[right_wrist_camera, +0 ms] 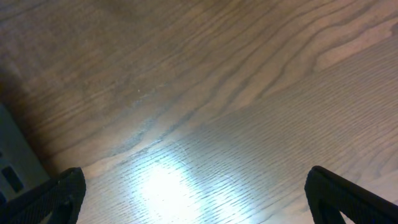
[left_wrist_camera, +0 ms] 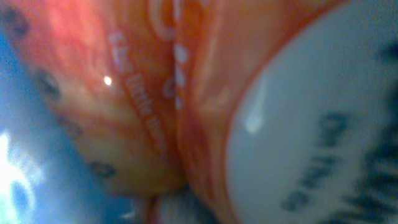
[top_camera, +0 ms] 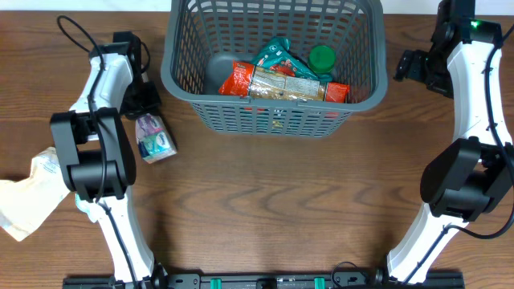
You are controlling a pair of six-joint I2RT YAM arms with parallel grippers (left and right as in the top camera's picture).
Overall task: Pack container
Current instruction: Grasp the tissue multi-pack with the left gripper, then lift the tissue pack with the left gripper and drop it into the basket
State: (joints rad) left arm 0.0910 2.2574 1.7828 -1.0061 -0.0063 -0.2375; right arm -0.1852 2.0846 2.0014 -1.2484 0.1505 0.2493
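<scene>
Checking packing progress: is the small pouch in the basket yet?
Out. The pouch is left of the basket, outside its rim, over the table.

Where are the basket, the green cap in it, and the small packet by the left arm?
basket (top_camera: pixel 233 119): overhead, front lattice wall.
green cap (top_camera: pixel 322 58): overhead, top face.
small packet (top_camera: pixel 154 138): overhead, middle of wrapper.

Upright grey basket (top_camera: pixel 273 112), partly filled

The right end effector (right_wrist_camera: pixel 202 199) hangs over the wood-grain bench (right_wrist_camera: pixel 236 74), its two dark fingertips (right_wrist_camera: pixel 53 196) spread wide at the lower corners. Bright glare lies between them. A blurred grey edge (right_wrist_camera: pixel 11 158) shows at the left.
</scene>
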